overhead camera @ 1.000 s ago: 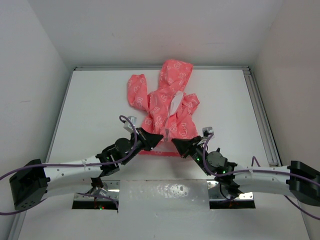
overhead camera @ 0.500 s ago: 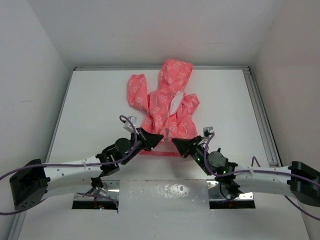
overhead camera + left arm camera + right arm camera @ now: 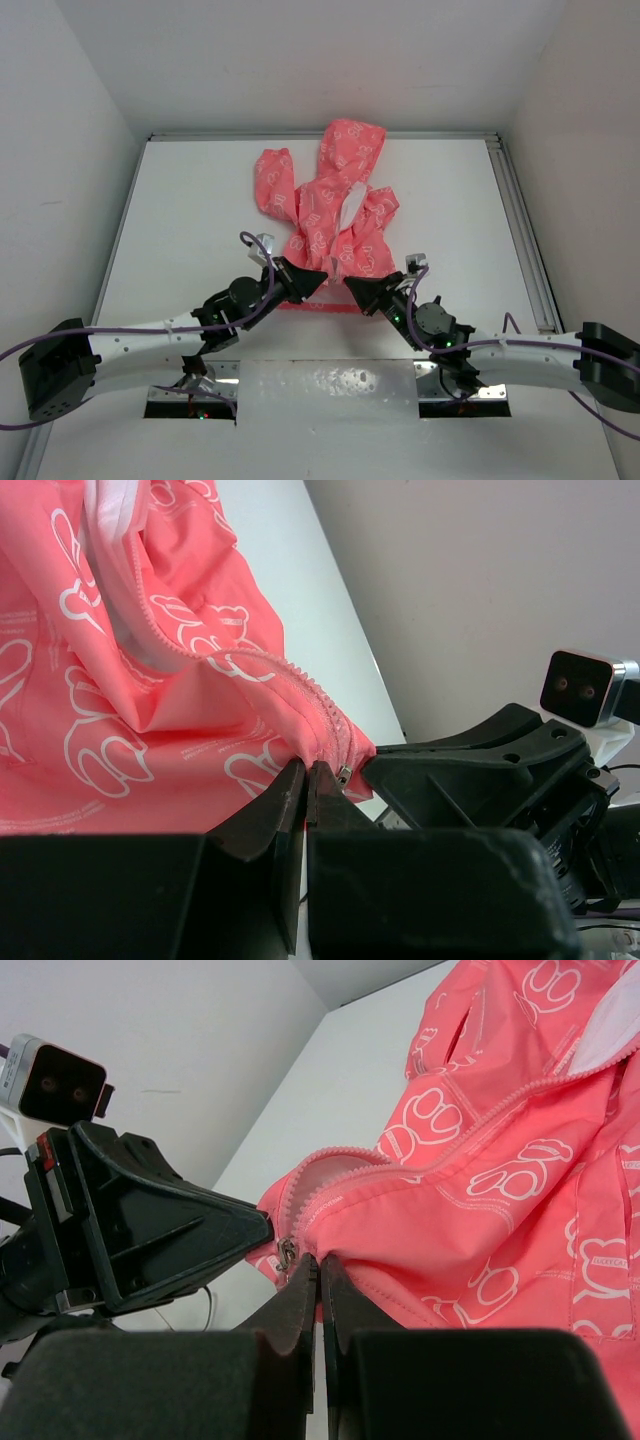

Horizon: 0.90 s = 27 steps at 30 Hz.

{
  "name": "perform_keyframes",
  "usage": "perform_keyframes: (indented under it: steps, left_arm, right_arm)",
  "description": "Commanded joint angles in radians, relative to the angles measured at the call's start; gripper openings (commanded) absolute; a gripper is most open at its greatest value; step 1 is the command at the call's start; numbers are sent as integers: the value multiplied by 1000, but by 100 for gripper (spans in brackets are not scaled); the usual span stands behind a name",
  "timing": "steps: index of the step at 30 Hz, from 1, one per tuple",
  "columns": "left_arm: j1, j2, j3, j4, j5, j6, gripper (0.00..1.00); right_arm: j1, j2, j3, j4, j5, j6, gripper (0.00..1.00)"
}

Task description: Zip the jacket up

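On the table: jacket is lying crumpled about mid-table, hood toward the far wall and hem toward the arms. The front gapes open, with white lining peeking out.
left gripper: clamped down on the hem on its side of the zip. The jaws are pressed flat together with only thin fabric between them, as far as I can tell.
right gripper: same deal, pinched on the hem on the other side, right under the slider. The two grippers sit nearly tip to tip.
zip status: the teeth rows meet at the very bottom, then fan apart going up, so I'd call this barely started.
fabric feel: looks thin, light and floppy, probably a bit slick. My guess is it bunches and drags along instead of resisting, so there's no stiffness to push against.
where to grab: I'd say one hold has to pin the hem below the slider to keep the track taut. The other needs the slider's tiny pull, which is an easy thing to miss. Grabbing fabric right beside the teeth risks feeding it into the slider.
watch out: nothing weighs the jacket down. Pulling the slider toward the hood likely lifts the whole thing unless the hem is anchored.
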Motion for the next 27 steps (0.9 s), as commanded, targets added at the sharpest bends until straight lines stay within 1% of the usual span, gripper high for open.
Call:
perform_keyframes:
  steps: [1, 11, 15, 21, 27]
  left_arm:
    - [2, -20, -8, 52, 30, 4, 0]
    - [3, -28, -3, 11, 57, 37, 0]
    - [2, -31, 1, -12, 67, 57, 0]
    - [2, -49, 4, -57, 57, 77, 0]
    - [2, -63, 4, -43, 102, 98, 0]
  right_arm:
    - [7, -4, 37, 46, -3, 6, 0]
    - [6, -4, 86, -20, -11, 14, 0]
    - [6, -8, 127, -98, -14, 18, 0]
    - [6, -7, 163, -147, -17, 27, 0]
    - [6, 32, 224, -258, 17, 46, 0]
